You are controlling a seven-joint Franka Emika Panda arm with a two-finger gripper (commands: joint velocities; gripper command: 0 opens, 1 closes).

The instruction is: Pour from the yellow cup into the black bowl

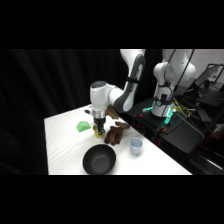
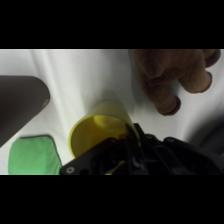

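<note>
The yellow cup (image 2: 98,132) sits directly at the gripper (image 2: 131,142), its rim against the black linkage; the jaws grip it. The arm (image 1: 127,87) reaches down from upper right. The black bowl (image 1: 99,160) lies nearer the camera.

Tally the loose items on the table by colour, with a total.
Yellow: 1, the yellow cup, at the gripper.
Black: 1, the black bowl.
Pale blue-white: 1, a cup.
Green: 1, a soft-looking item.
Brown: 1, a plush-like thing.
Total: 5.
</note>
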